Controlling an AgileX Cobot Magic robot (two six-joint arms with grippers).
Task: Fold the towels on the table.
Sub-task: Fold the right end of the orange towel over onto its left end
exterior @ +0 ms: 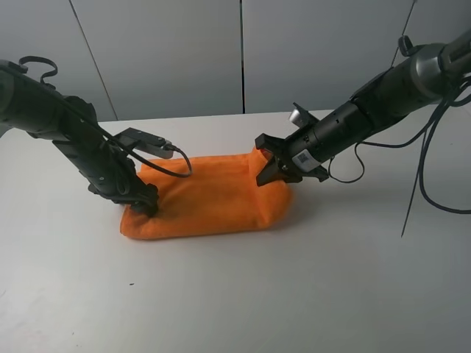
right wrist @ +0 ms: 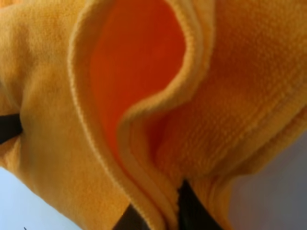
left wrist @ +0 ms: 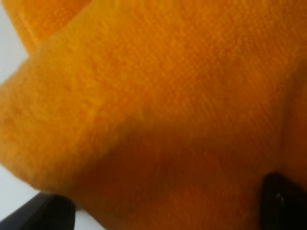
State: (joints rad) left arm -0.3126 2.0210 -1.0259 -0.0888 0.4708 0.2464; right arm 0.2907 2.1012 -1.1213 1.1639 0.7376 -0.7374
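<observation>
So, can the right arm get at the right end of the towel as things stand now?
Most likely yes: the right pincer sits against that end of the towel, and nothing stands between them.

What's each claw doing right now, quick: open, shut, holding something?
Left gripper: open, fingers wide apart, orange cloth bulging between them.
Right gripper: shut on the orange cloth's stitched edges.

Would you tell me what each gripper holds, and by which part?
The right gripper pinches the orange towel by its stitched edge at the right end. The left gripper is pressed into its left end; it is open and holds nothing.
</observation>
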